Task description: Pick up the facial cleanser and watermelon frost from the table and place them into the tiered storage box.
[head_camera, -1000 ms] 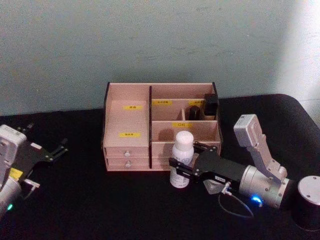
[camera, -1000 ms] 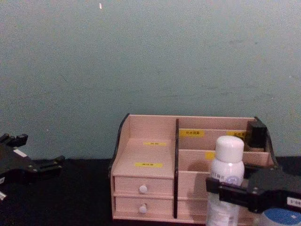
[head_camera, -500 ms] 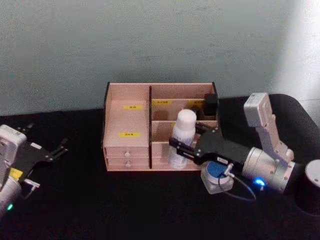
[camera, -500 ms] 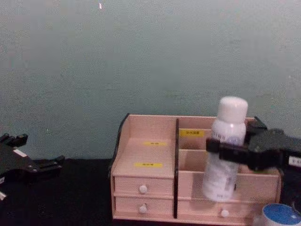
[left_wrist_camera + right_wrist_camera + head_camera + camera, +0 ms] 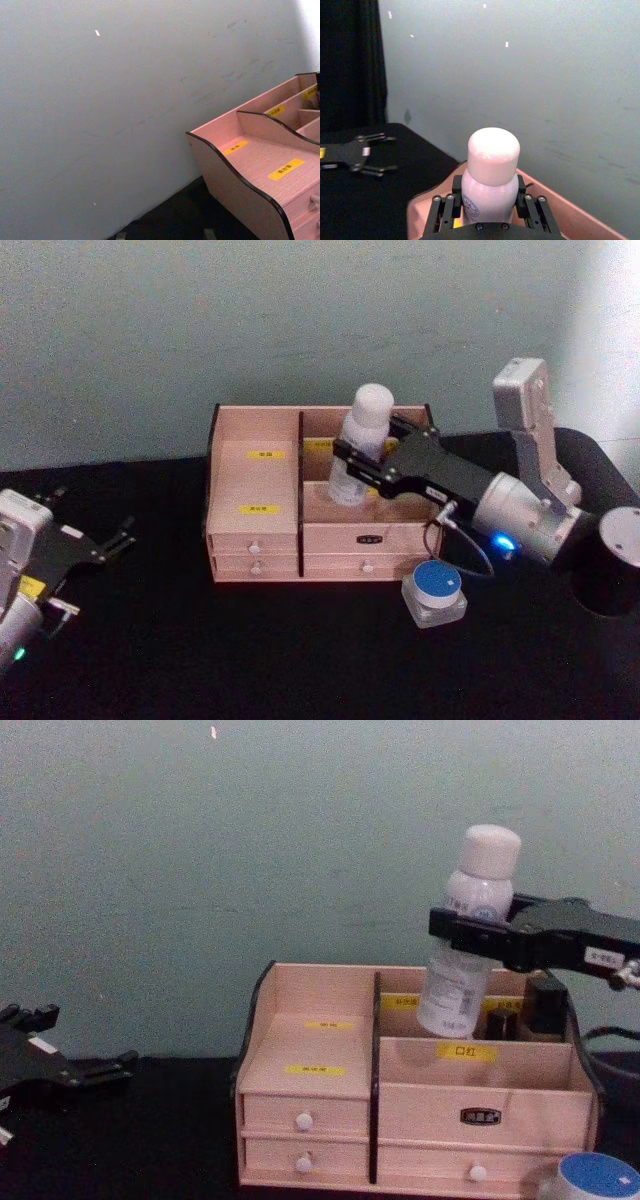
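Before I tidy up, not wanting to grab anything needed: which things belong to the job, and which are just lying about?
Job: white bottle, held by the right gripper at the tiered storage box; blue-lidded jar, likely next.
Lying about: dark items in the box; left gripper, parked at left.

White bottle (image 5: 360, 445), pink box (image 5: 235, 480) with yellow labels (image 5: 262, 508), blue-lidded jar (image 5: 435, 583).

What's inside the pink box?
A black container and a smaller dark thing stand back right in the storage box. The right gripper holds a bottle above. Shut drawers hide their insides.
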